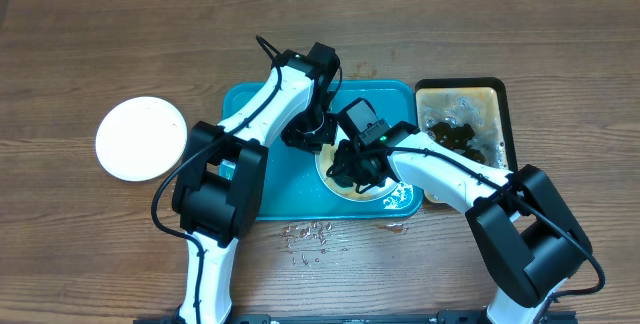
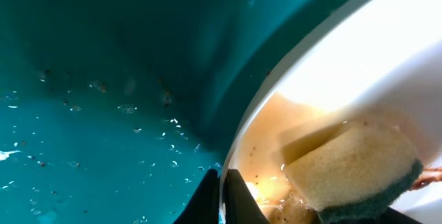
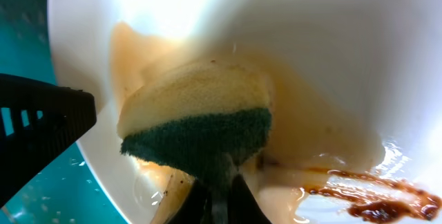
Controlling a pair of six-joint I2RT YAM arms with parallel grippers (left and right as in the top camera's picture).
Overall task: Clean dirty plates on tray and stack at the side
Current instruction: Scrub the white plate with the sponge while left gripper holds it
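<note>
**Colours and surface patterns across the three views.**
The tray (image 1: 290,189) is teal-blue, flecked with pale droplets and dark specks. The smeared plate (image 3: 331,51) is white, washed with a tan film and streaked dark brown near one edge; the second plate (image 1: 141,138) is plain white. The sponge (image 3: 197,106) is pale yellow over a dark green layer. The left gripper (image 2: 222,195) and right gripper (image 3: 217,198) show black fingers. The left arm (image 1: 262,104) and right arm (image 1: 440,169) are white with black joints. The black tray (image 1: 506,114) holds brown liquid. The table (image 1: 90,54) is brown wood grain.
</note>
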